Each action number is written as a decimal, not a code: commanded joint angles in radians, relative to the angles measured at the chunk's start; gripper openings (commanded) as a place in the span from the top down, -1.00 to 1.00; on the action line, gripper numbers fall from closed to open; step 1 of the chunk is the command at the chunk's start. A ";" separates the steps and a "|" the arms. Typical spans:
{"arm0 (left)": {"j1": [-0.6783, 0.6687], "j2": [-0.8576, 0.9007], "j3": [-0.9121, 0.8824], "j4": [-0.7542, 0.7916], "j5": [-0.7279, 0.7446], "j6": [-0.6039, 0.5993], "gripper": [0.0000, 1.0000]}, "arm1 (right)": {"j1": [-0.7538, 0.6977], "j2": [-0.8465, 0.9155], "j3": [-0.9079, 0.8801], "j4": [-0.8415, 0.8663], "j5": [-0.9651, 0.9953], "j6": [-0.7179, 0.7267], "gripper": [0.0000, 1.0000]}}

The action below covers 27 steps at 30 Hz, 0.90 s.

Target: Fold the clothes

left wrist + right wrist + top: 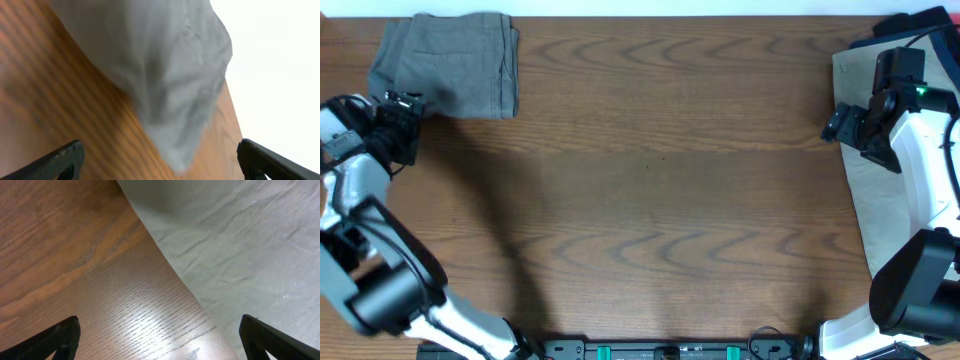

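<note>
Grey shorts (448,65), folded into a compact rectangle, lying flat at the far left corner of the wooden worktop (660,170), with the long edge along the far rim. Left claw (402,105) close to the bundle's near left corner, pointing toward it. In the left wrist view the cloth appears as a blurred, rounded fold resting on the wood. The two dark fingertips (62,160) stand wide apart at the lower corners with nothing gripped between them. The middle of the worktop separates this bundle from the other garments.

Beige shorts (880,200) lie spread flat along the right edge, lightly creased, and the right arm reaches over them. Right claw (842,125) hangs above the inner border of the beige cloth. In the right wrist view its fingertips (60,337) are likewise spread wide, framing both cloth and bare wood and holding neither. Navy shorts (890,25) lie at the far right corner, partly cut off by the frame and partly hidden behind the arm.
</note>
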 commanded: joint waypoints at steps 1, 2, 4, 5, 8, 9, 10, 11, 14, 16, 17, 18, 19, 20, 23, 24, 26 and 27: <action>0.003 -0.123 0.004 -0.096 0.053 0.045 -0.96 | -0.004 -0.014 0.010 0.000 0.013 0.000 -0.99; 0.001 -0.153 0.004 -0.131 0.066 0.070 -0.95 | -0.004 -0.014 0.010 0.002 0.013 0.000 -0.99; -0.008 -0.222 0.004 -0.223 0.080 0.123 -0.95 | -0.005 -0.014 0.010 0.002 0.013 0.000 -0.98; -0.014 -0.254 0.004 -0.269 0.085 0.149 -0.96 | -0.005 -0.014 0.010 0.002 0.013 0.000 -0.99; -0.043 -0.365 0.004 -0.450 0.087 0.253 -0.96 | -0.005 -0.014 0.010 0.001 0.013 0.000 -0.98; -0.053 -0.396 0.004 -0.505 0.086 0.293 -0.96 | -0.005 -0.014 0.010 0.001 0.013 0.000 -0.98; -0.066 -0.425 0.003 -0.559 0.086 0.337 -0.96 | -0.005 -0.014 0.010 0.001 0.013 0.000 -0.98; -0.084 -0.460 0.003 -0.624 0.084 0.389 -0.96 | -0.005 -0.014 0.010 0.001 0.013 0.000 -0.98; -0.132 -0.525 -0.002 -0.749 0.081 0.456 -0.97 | -0.005 -0.014 0.010 0.001 0.013 0.000 -0.99; -0.168 -0.561 -0.011 -0.827 0.082 0.482 -0.96 | -0.005 -0.014 0.010 0.001 0.013 0.000 -0.99; -0.187 -0.575 -0.016 -0.860 0.082 0.492 -0.97 | -0.005 -0.014 0.010 0.001 0.013 0.000 -0.99; -0.209 -0.590 -0.025 -0.892 0.081 0.506 -0.97 | -0.005 -0.014 0.010 0.001 0.013 0.000 -0.99; -0.229 -0.600 -0.034 -0.914 0.082 0.520 -0.96 | -0.005 -0.014 0.010 0.000 0.013 0.000 -0.99; -0.255 -0.614 -0.048 -0.940 0.081 0.538 -0.96 | -0.005 -0.014 0.010 0.001 0.013 0.000 -0.99; -0.319 -0.640 -0.082 -1.004 0.081 0.581 -0.96 | -0.005 -0.014 0.010 0.001 0.013 0.000 -0.98; -0.344 -0.648 -0.093 -1.025 0.081 0.602 -0.96 | -0.005 -0.014 0.010 0.001 0.013 0.000 -0.98; -0.389 -0.664 -0.113 -1.059 0.064 0.623 -0.97 | -0.005 -0.014 0.010 0.000 0.013 0.000 -0.99; -0.412 -0.673 -0.124 -1.073 0.049 0.623 -0.97 | -0.005 -0.014 0.010 0.000 0.013 0.000 -0.98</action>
